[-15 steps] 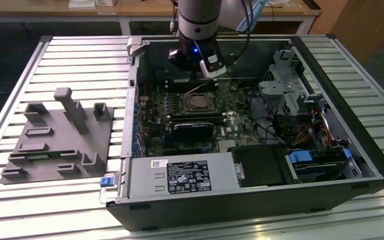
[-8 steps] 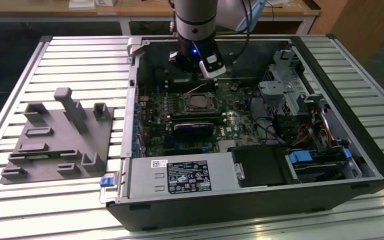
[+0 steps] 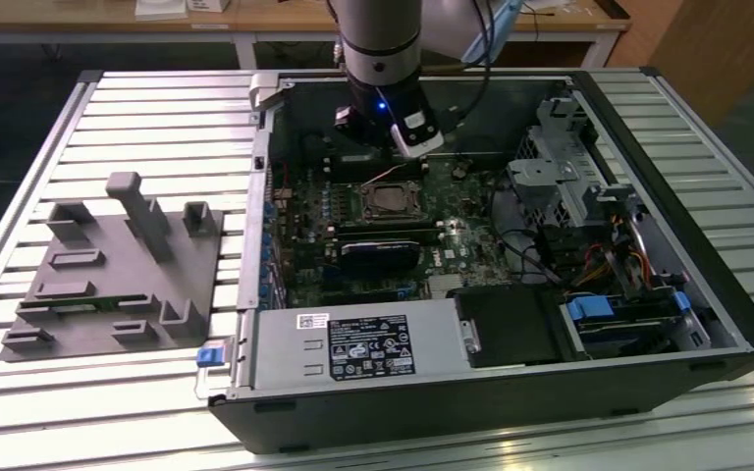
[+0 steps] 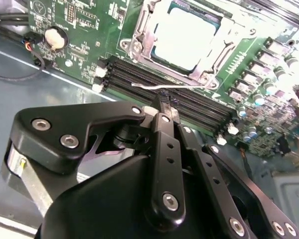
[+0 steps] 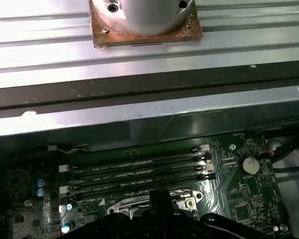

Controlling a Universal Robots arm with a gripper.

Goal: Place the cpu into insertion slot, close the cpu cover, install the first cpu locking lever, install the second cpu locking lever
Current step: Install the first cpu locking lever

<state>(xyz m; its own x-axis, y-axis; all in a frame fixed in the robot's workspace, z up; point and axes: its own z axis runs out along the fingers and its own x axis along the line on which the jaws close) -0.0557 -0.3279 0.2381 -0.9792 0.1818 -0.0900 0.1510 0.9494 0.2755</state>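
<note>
Gripper (image 4: 162,101) fingers (image 4: 164,149) pressed tight together, no gap; tips just at thin wire lever (image 4: 185,87), contact we can't confirm. Lever stands up at a slant, long axis along memory slots (image 4: 199,107), crosswise to fingers. Past slots, beyond tips: cpu (image 4: 182,35) seated flat, metal top up, cover frame (image 4: 135,47) down around it.

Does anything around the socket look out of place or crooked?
Yes: a thin wire lever beside the cpu cover sticks out loose over the memory slots, not hooked down, right at the end effector. The cpu sits flat and square.
</note>
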